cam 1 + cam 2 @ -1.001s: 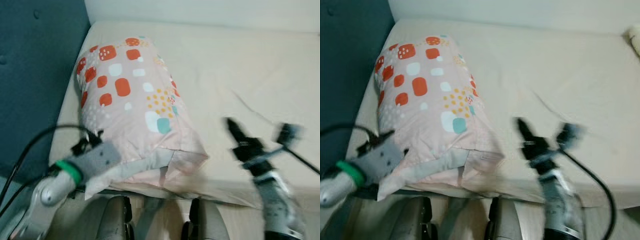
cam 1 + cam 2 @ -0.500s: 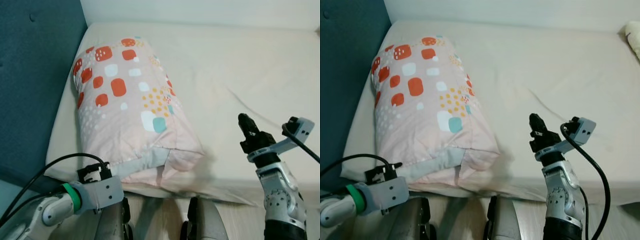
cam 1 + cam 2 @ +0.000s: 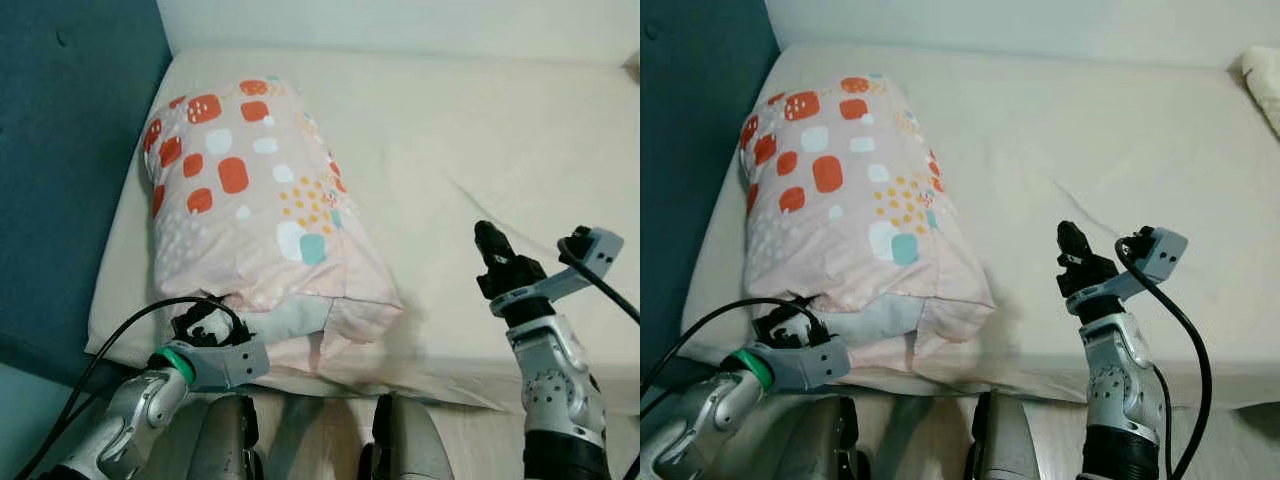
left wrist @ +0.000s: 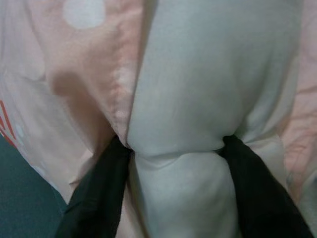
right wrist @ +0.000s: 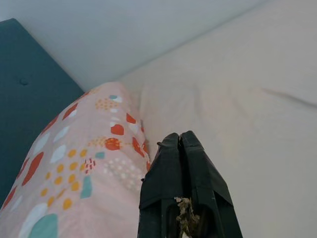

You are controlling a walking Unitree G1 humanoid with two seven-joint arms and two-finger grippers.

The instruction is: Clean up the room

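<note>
Pinching the near end of the pillow (image 3: pixel 255 205), the left claw (image 4: pixel 176 148) had its two black fingers (image 4: pixel 96 193) squeezed around a fat fold of pale cloth. That fold bulged between them, so the grip looked firm. From the head camera, this claw sat at about 7 o'clock, at the front edge of the bed (image 3: pixel 480 130), with its black cable looping out behind it.

The right claw (image 3: pixel 487 243) was at about 4 o'clock, raised a little above the sheet and touching nothing. Its fingers were pressed together and empty, and a bit of fluff seemed stuck near their base. It pointed up the bed, with the pillow off to its side.

The pillow was pink with red, white, teal and yellow spots. It lay on the left part of the bed, running from the front edge up toward 11 o'clock, close beside the blue headboard (image 3: pixel 70 150). The cream sheet beside it had a few wrinkles. A small pale thing (image 3: pixel 1262 85) peeked in at 2 o'clock, too little of it to name.

The pillow looked caught but not yet in a neat place. I think it had yet to be set straight at the head of the bed, and the sheet smoothed.
</note>
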